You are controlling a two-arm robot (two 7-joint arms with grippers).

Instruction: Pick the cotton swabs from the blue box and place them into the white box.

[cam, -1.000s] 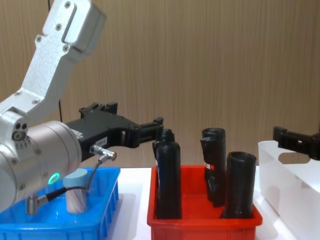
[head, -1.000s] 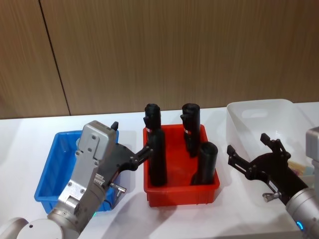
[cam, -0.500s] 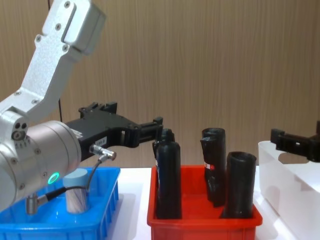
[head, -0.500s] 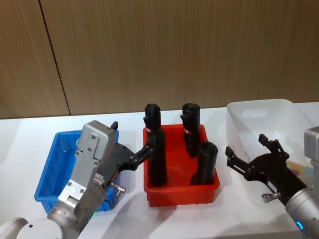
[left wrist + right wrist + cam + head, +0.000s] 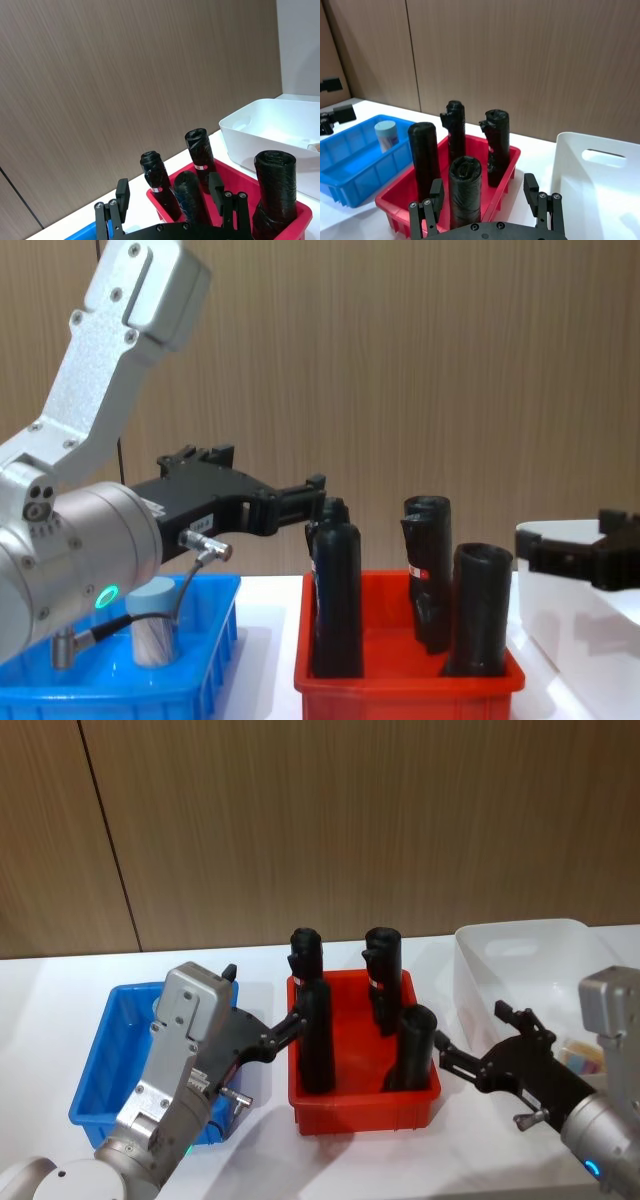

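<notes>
- Step in hand, as judged: approach, no grasp yet; one tub of cotton swabs (image 5: 152, 625) stands upright in the blue box (image 5: 100, 1065), near the wall facing the red bin (image 5: 362, 1095)
- Left gripper (image 5: 258, 1020) hangs above the blue box's right side, pointing toward the red bin; fingers spread apart, nothing held
- Right gripper (image 5: 478, 1042) sits low between the red bin and the white box (image 5: 520, 950), fingers (image 5: 436, 192) spread apart and empty, aimed at the red bin's right side
- White box: something pale lies on its floor at the far right, too small to identify
- Next move calls for: the right gripper to move in on the nearest black tube, at the red bin's right end, and close on its sides
</notes>
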